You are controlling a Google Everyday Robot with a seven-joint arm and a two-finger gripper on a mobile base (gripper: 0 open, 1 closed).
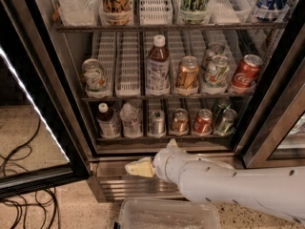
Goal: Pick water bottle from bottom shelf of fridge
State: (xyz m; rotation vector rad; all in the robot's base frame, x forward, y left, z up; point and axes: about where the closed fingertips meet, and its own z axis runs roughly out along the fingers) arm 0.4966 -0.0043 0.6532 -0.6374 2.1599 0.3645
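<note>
The fridge [71, 128] stands open, its black-framed glass door [33, 128] swung to the left. On the bottom shelf [162, 138] the water bottle [131, 120], small, clear and ribbed with a white cap, stands upright in the second lane from the left. A white-capped bottle of dark liquid [108, 120] is just left of it and a silver can [157, 123] just right. My gripper [143, 167], on the white arm coming in from the right, is in front of the steel base, below the shelf and slightly right of the water bottle, not touching it.
More cans [202, 121] fill the right lanes of the bottom shelf. The middle shelf holds a tall brown bottle [157, 66] and several cans. A clear plastic bin [167, 213] sits on the floor below my arm. Black cables [24, 194] lie at the left.
</note>
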